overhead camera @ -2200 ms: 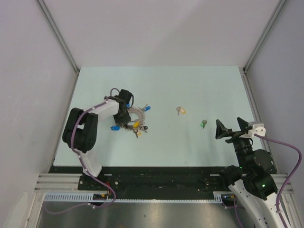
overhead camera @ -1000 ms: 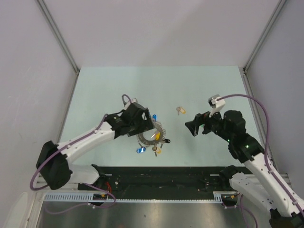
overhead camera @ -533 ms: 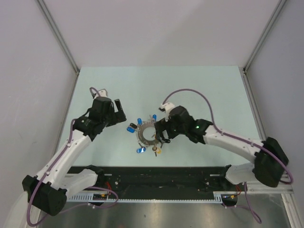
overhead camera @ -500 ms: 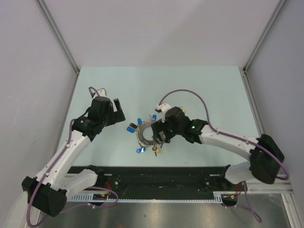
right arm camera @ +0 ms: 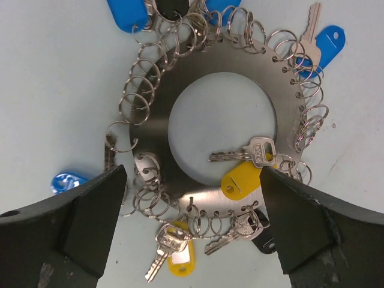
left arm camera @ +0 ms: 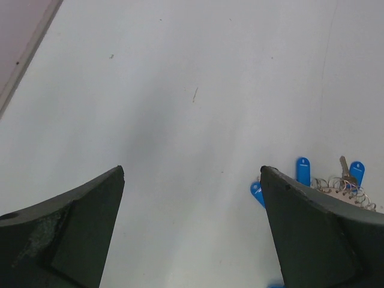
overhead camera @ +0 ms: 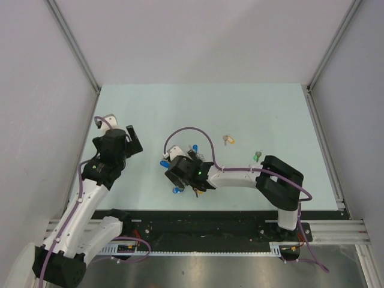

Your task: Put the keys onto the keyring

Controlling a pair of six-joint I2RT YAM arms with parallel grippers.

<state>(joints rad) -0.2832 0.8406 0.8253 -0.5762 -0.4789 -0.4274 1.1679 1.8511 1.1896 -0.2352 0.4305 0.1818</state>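
Two wide-open grippers, neither holding anything. At the left of the table point(overhead camera: 270, 114), the left gripper point(overhead camera: 135, 139) hovers over bare surface. Its own camera shows both fingers point(left arm camera: 72, 234) spread, with only the table top between them. At the right edge of that view is a sliver of the keyring point(left arm camera: 345, 187), with blue tags point(left arm camera: 303, 170) beside it.

From above, the keyring point(overhead camera: 193, 157) lies near the middle of the table, toward the near edge. It is almost wholly covered by the right gripper point(overhead camera: 182, 172), and only a few blue tags point(overhead camera: 163, 163), a yellow tag and a key poke out.

The right wrist camera shows what that view hides. The keyring point(right arm camera: 282, 120) is a flat steel disc with a round hole. Its rim is pierced all round and hung with small wire rings. These carry blue tags point(right arm camera: 129, 13), yellow tags point(right arm camera: 240, 180) and silver keys point(right arm camera: 243, 155). The right gripper point(right arm camera: 192, 171) is above it, one finger point(right arm camera: 66, 231) over each side. I cannot tell whether they touch the metal.

Further right, well apart from the ring, the yellow-headed key point(overhead camera: 228, 140) and the green-headed key point(overhead camera: 257, 156) lie loose on the table. Only the top view shows them.

Half a second ago the left gripper was just beside the ring; it has drawn back to the left. The right gripper has slid from the ring's right side to sit over it, and the two loose keys, then hidden behind its arm, now show.
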